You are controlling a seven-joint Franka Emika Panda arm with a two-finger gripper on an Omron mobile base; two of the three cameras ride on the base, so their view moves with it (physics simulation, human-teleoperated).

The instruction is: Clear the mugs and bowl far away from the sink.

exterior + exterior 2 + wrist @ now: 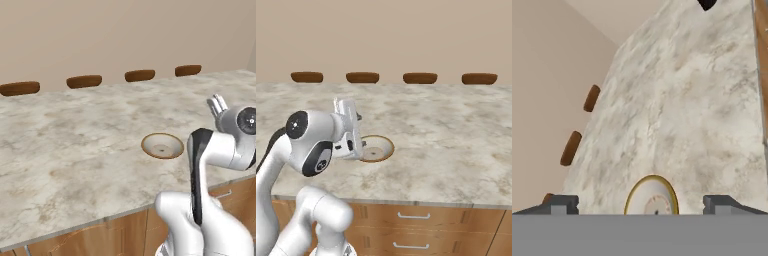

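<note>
Beige wall closes the far side of the room, plain and unmarked; below it spreads the marbled cream-and-grey surface, wide and running across both base views, with wooden drawer fronts under its near edge, two of them showing pale bar handles; along the far edge of the surface four brown stool tops stand in a row, well apart from one another. Next in size, the white arm rises from below the near edge, its elbow bent and its wrist lifted above the surface near the bowl. That bowl, wide and shallow with a tan-brown rim and an off-white inside, sits upright on the surface near the front edge, with nothing in it; in the hand view it lies at the bottom between the two fingertips, partly cut off. The hand is released, its two dark tips spread wide and grasping nothing, held above the bowl and apart from it. A small dark shape shows at the top edge of the hand view, too cropped to identify.
</note>
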